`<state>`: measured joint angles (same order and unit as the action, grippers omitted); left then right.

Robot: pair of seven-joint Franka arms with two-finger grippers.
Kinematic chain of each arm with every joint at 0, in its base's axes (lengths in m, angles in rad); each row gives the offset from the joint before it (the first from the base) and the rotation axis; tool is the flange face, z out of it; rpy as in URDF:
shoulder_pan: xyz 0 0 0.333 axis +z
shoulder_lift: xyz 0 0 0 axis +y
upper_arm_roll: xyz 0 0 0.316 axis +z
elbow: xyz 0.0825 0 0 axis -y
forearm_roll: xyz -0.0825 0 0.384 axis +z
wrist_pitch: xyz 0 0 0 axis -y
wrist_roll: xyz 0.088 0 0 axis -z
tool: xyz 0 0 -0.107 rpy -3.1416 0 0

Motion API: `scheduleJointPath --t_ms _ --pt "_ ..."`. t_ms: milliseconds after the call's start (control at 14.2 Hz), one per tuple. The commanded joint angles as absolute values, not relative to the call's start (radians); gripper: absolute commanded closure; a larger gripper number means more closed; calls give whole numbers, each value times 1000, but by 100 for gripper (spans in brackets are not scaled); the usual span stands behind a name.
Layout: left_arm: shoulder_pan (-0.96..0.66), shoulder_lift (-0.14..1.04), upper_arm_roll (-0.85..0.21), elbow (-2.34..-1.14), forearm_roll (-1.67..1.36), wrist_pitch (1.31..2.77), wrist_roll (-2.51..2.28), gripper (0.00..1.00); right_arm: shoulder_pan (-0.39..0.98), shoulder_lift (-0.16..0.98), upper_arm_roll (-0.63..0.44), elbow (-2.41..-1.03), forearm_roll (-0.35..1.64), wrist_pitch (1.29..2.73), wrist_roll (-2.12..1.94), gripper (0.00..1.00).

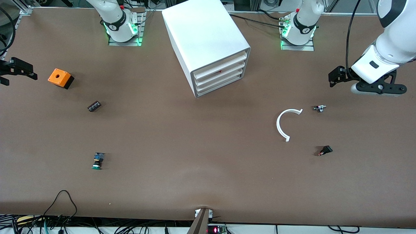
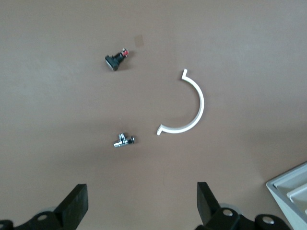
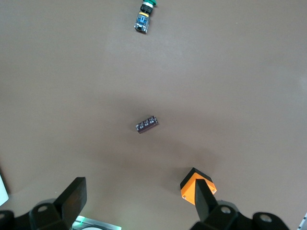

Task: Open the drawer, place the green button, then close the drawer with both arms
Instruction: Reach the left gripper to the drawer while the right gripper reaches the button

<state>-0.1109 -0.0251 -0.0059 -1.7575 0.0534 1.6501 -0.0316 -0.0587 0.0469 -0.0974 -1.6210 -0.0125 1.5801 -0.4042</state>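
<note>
Brown matting covers the whole table, and we take the white drawer cabinet as our landmark, standing between the two arm bases. Its lowest drawer sits flush and shut, its front turned toward the front camera and a little toward the left arm's end.

Well apart from the cabinet, much nearer the front camera and toward the right arm's end, lies the green-capped button. Its long axis runs roughly toward and away from the front camera, green cap nearest that camera, blue block toward the bases. In the right wrist view it shows well ahead of the fingers, past the small black oblong piece.

Our right gripper hangs at the table's edge beside the orange cube, fingers spread wide and empty. It is plainly the nearer hand to the button.

Our left gripper hovers at the left arm's end over bare matting, jaws wide apart, nothing held. We judge it better placed for the drawer front, since a white half-ring, a small metal part and a black-and-red part lie that side.
</note>
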Motion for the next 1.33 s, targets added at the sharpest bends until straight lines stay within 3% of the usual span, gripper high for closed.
scheduleJointPath --t_ms 0,211,632,1263 --pt "-126 18 -24 -1695 34 1539 -8 0 -46 89 -84 -1580 -9 1582 -458 0" --pt "-132 63 -73 -1625 28 1439 -6 0 -46 150 -84 -1525 3 1603 -460 0" --pt "-130 152 -109 -1612 -202 1436 76 0 -60 250 -95 -1505 69 1738 -451 0" --pt "-98 526 -112 -1627 -728 1552 725 0 -52 388 -89 -1503 118 1824 -454 0"
